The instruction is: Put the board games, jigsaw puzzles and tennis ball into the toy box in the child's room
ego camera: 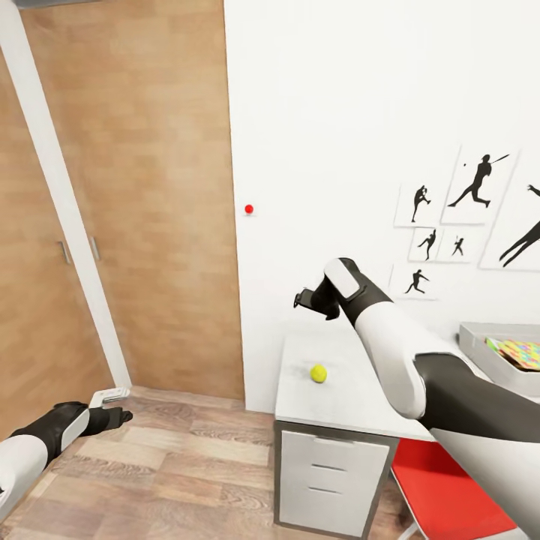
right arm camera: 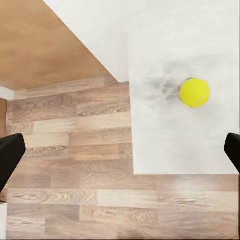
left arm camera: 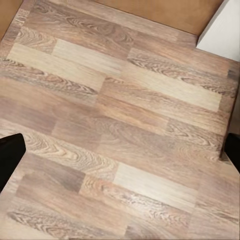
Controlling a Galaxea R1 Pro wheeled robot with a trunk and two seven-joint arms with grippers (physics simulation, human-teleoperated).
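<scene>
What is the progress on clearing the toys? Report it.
Done, by the look of it: a puzzle-patterned sheet already lies inside the light grey toy box. In hand: nothing; the right gripper hangs open above the white table, and the left gripper hangs open over the wood-plank floor. Left: the small yellow-green tennis ball sits loose on the table. Other toys can't be judged.

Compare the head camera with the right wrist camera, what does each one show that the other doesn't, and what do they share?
Head view alone: the toy box with a puzzle inside, the wall pictures, a red chair, the drawers and the left end effector. Right wrist view alone: a close look down between the open right end effector's fingertips. Both: the tennis ball on the white table, beside wood floor.
</scene>
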